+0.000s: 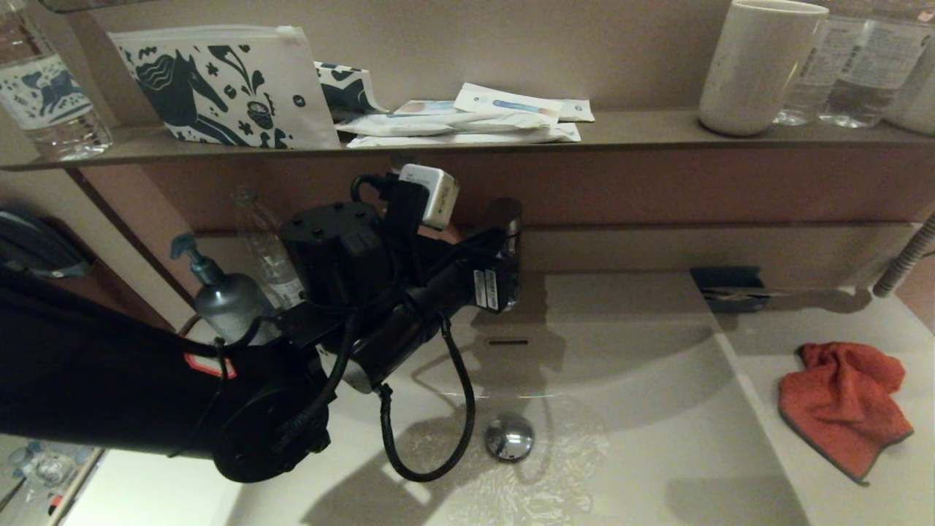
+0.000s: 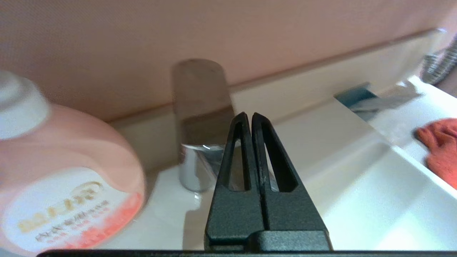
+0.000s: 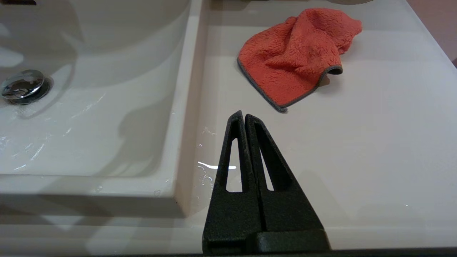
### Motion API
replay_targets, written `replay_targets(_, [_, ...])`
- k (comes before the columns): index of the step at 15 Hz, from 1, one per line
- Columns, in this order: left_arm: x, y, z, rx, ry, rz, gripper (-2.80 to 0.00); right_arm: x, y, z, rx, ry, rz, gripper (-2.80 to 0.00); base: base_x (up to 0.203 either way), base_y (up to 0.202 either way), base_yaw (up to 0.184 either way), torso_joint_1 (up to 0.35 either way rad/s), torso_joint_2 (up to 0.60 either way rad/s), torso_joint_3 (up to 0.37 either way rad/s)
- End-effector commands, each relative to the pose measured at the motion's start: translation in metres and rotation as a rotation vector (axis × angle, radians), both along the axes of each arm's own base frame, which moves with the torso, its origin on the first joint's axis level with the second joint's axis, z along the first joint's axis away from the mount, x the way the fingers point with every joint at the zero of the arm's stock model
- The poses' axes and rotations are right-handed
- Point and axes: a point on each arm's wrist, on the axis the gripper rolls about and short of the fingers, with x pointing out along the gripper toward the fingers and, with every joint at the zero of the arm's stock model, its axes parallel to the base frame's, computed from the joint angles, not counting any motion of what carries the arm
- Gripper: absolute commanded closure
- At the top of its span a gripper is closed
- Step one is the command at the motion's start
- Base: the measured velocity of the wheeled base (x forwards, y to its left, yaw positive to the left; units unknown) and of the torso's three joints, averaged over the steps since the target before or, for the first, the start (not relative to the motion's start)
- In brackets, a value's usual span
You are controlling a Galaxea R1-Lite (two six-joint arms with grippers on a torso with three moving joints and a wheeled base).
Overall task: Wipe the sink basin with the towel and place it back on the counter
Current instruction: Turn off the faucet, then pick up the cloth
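The orange-red towel (image 1: pixel 840 409) lies crumpled on the counter (image 1: pixel 898 497), to the right of the sink basin (image 1: pixel 643 409); no gripper touches it. The basin floor is wet around the chrome drain plug (image 1: pixel 509 437), and the overflow slot (image 1: pixel 508 341) shows on the back wall. My left gripper (image 2: pixel 248 115) is shut and empty, held at the basin's back left just in front of the chrome faucet (image 2: pixel 200 142). My right gripper (image 3: pixel 243 114) is shut and empty, low over the counter's front, short of the towel (image 3: pixel 296 57). It is outside the head view.
A pink bottle (image 2: pixel 60 178) and a grey pump bottle (image 1: pixel 223 299) stand left of the faucet. The brown shelf (image 1: pixel 643 131) above holds pouches, sachets, a white cup (image 1: pixel 760 66) and water bottles. A dark soap dish (image 1: pixel 730 288) sits at the back right.
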Motion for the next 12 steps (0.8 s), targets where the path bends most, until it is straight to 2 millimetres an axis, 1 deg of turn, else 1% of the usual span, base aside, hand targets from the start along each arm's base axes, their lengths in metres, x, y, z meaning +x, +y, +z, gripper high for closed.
replay_targets(1, [-0.006, 0.004, 0.003, -0.002, -0.002, -0.001, 0.00, 0.000, 0.000, 0.000, 0.000, 0.000, 0.000, 0.00, 0.000, 0.000, 0.000, 0.000, 0.00, 0.000])
replay_targets(3, [-0.023, 0.014, 0.014, -0.020, -0.020, -0.011, 0.00, 0.000, 0.000, 0.000, 0.000, 0.000, 0.000, 0.00, 0.000, 0.000, 0.000, 0.000, 0.00, 0.000])
replay_targets(5, [-0.050, 0.039, 0.034, -0.061, -0.061, -0.011, 0.00, 0.000, 0.000, 0.000, 0.000, 0.000, 0.000, 0.00, 0.000, 0.000, 0.000, 0.000, 0.00, 0.000])
replay_targets(6, [-0.066, 0.054, 0.029, -0.050, -0.047, -0.011, 0.00, 0.000, 0.000, 0.000, 0.000, 0.000, 0.000, 0.00, 0.000, 0.000, 0.000, 0.000, 0.00, 0.000])
replay_targets(8, [-0.099, 0.084, -0.001, 0.009, 0.026, -0.012, 0.00, 0.000, 0.000, 0.000, 0.000, 0.000, 0.000, 0.00, 0.000, 0.000, 0.000, 0.000, 0.00, 0.000])
replay_targets(9, [-0.118, 0.101, -0.011, 0.020, 0.043, -0.012, 0.00, 0.000, 0.000, 0.000, 0.000, 0.000, 0.000, 0.00, 0.000, 0.000, 0.000, 0.000, 0.00, 0.000])
replay_targets(11, [-0.149, 0.132, -0.026, 0.020, 0.048, 0.000, 0.00, 0.000, 0.000, 0.000, 0.000, 0.000, 0.000, 0.00, 0.000, 0.000, 0.000, 0.000, 0.00, 0.000])
replay_targets(12, [-0.160, 0.145, -0.031, 0.014, 0.041, 0.018, 0.00, 0.000, 0.000, 0.000, 0.000, 0.000, 0.000, 0.00, 0.000, 0.000, 0.000, 0.000, 0.00, 0.000])
